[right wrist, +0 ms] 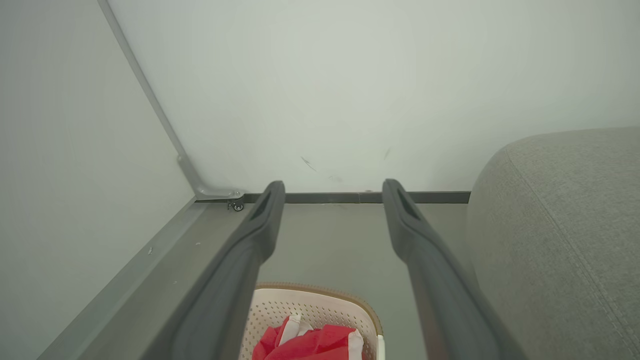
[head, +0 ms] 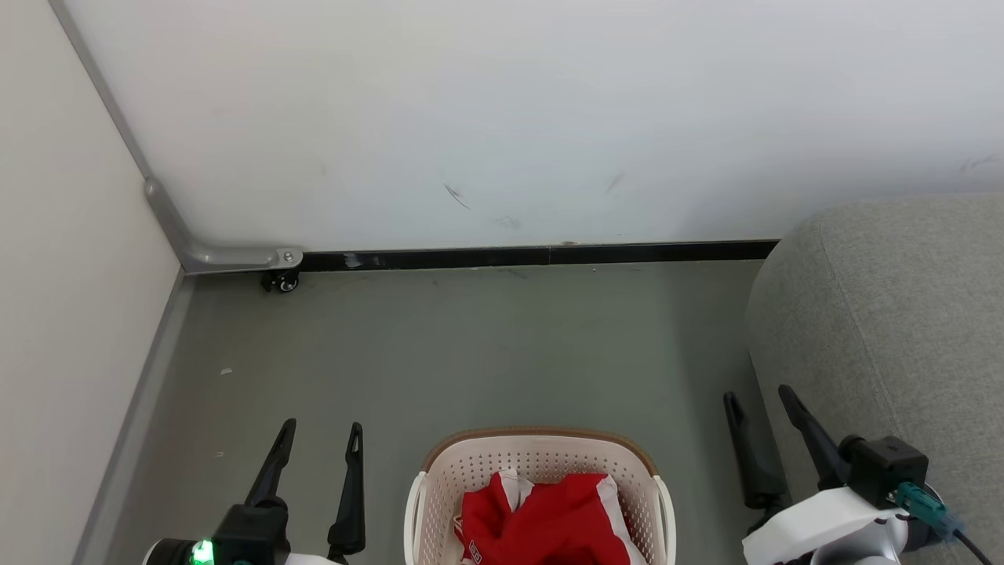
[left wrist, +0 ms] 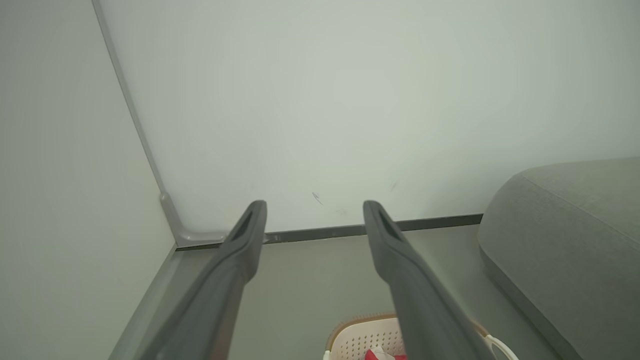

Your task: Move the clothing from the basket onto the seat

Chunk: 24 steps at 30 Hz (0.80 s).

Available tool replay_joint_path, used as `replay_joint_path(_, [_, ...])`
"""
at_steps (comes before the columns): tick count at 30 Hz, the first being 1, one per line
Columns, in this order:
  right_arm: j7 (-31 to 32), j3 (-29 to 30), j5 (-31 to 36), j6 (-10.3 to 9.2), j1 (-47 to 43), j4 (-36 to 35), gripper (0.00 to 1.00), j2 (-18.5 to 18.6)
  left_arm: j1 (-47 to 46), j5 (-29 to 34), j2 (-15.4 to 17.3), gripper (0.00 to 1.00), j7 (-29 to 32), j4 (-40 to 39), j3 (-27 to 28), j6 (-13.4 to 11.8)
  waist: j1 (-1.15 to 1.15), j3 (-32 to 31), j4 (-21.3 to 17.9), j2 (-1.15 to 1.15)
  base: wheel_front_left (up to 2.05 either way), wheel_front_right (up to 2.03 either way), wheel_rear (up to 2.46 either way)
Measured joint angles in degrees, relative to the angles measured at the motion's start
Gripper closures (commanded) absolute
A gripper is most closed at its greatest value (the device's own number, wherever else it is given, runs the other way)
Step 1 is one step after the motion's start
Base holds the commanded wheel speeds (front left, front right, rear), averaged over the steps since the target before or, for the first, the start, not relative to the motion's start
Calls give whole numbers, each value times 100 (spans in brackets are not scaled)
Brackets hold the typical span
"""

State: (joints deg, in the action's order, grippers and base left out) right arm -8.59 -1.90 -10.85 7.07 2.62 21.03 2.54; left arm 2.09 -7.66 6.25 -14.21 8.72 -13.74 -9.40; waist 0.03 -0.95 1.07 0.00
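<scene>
Clothing (head: 549, 518) lies bunched in the basket (head: 541, 434); left tool (head: 323, 426) and right tool (head: 758, 394) both spread, empty: best lower 1 in, pinch a top fold

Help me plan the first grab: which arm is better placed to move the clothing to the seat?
Probably the right. Both grippers are open, flanking the basket with the clothing, but the right gripper hangs next to the seat; the left gripper is on the basket's far side.
</scene>
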Motion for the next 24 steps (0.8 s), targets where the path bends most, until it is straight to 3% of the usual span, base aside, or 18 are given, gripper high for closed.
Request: replay_joint_path(24, [29, 154, -127, 0, 0, 62, 0, 0, -1, -70, -7, 0, 0, 218, 153, -1, -1, 42, -17, 0, 0, 0, 0])
